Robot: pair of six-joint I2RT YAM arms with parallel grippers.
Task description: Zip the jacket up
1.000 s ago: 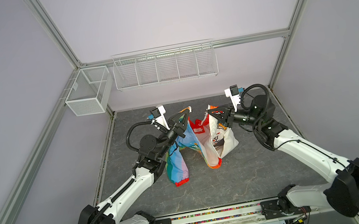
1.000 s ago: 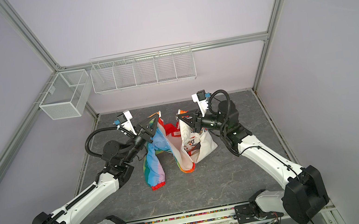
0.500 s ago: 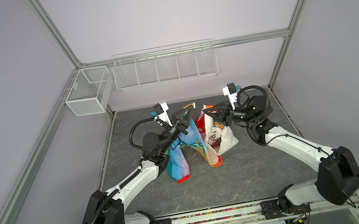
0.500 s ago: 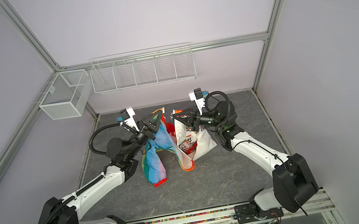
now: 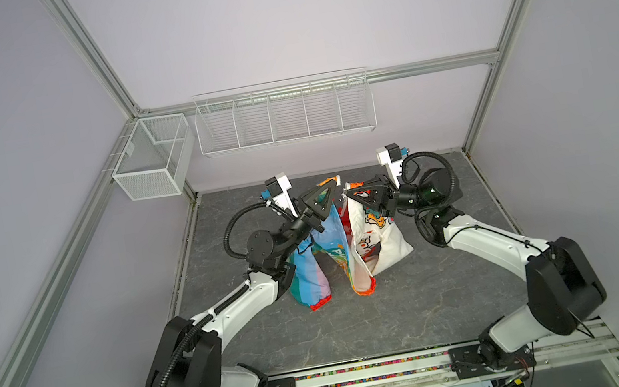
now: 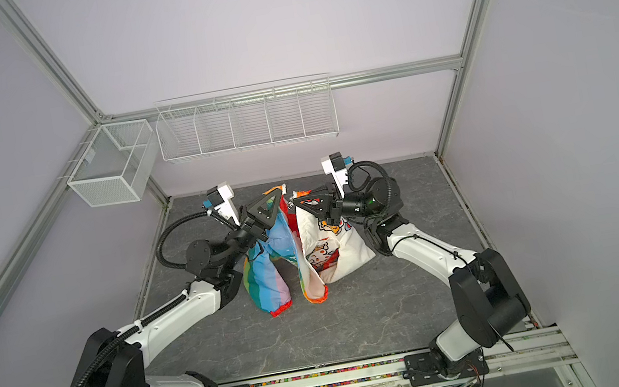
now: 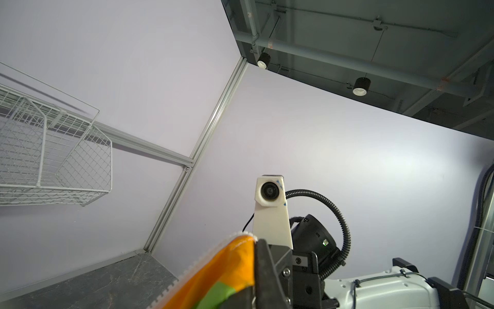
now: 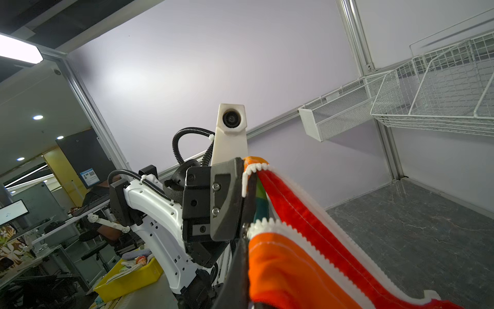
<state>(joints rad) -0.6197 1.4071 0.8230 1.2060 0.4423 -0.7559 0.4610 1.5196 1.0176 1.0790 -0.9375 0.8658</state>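
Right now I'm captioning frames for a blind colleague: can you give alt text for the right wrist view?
Two robot hands hold an unzipped rainbow jacket up between them: the left hand, facing the camera, pinches one zipper edge, and the right hand, close in front, pinches the other. Wire baskets hang on the wall.

One jacket (image 5: pixel 331 237), two grippers, two baskets.
The left gripper (image 5: pixel 334 189) and right gripper (image 5: pixel 350 195); one mesh basket (image 5: pixel 151 160), one wire rack (image 5: pixel 285 122) with five compartments.
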